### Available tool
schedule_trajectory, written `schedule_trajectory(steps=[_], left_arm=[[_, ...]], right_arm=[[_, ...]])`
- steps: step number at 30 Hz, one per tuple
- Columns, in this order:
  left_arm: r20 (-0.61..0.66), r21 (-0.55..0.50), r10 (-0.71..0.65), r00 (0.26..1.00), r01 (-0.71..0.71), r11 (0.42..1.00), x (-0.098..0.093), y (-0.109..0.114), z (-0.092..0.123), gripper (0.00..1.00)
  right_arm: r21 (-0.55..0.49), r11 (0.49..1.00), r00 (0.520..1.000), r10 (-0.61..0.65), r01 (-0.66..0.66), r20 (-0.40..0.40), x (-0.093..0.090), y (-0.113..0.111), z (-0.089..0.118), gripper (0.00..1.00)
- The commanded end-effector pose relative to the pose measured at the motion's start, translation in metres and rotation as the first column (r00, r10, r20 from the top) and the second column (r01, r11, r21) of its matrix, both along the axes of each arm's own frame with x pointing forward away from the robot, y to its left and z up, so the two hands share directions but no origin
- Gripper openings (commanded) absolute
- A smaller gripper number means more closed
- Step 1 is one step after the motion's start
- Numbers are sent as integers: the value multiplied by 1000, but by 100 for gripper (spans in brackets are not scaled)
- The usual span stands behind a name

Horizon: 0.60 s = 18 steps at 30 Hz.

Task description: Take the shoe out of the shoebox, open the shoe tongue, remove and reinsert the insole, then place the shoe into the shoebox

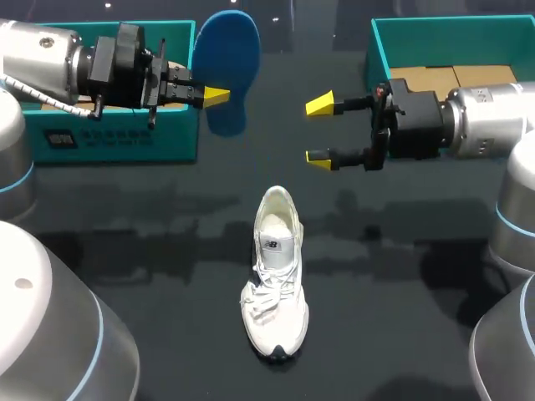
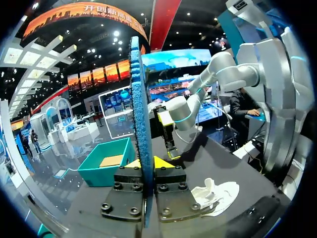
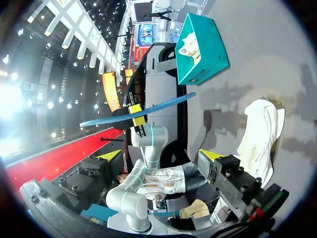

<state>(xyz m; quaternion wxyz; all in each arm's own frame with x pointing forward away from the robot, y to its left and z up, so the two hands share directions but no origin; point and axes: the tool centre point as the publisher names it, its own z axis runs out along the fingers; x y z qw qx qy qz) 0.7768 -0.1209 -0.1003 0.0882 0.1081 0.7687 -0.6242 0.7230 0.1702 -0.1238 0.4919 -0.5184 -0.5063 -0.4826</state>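
Observation:
A blue insole (image 1: 226, 50) hangs in the air with my left gripper (image 1: 216, 96) shut on its lower end, just right of the left teal shoebox (image 1: 109, 138). In the left wrist view the insole (image 2: 138, 109) stands edge-on between the yellow tips of the left gripper (image 2: 147, 162). The white shoe (image 1: 276, 276) lies on the black table, toe toward me, tongue pulled up. My right gripper (image 1: 318, 130) hovers open, facing the insole, above and behind the shoe. The right wrist view shows the insole (image 3: 138, 111) ahead of the open right gripper (image 3: 161, 156), with the shoe (image 3: 257, 139) beside it.
A second teal box (image 1: 451, 42) with cardboard inside stands at the back right. The left shoebox (image 3: 203, 44) holds something white. Bare black table (image 1: 150, 251) lies around the shoe.

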Motion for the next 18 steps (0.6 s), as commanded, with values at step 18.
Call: schedule_trajectory(steps=[18], left_arm=[[725,40,-73,685,63,997,-10,-14,-25,0]], right_arm=[[-3,1000,1000,-1,1,-1,0,2,0,100]])
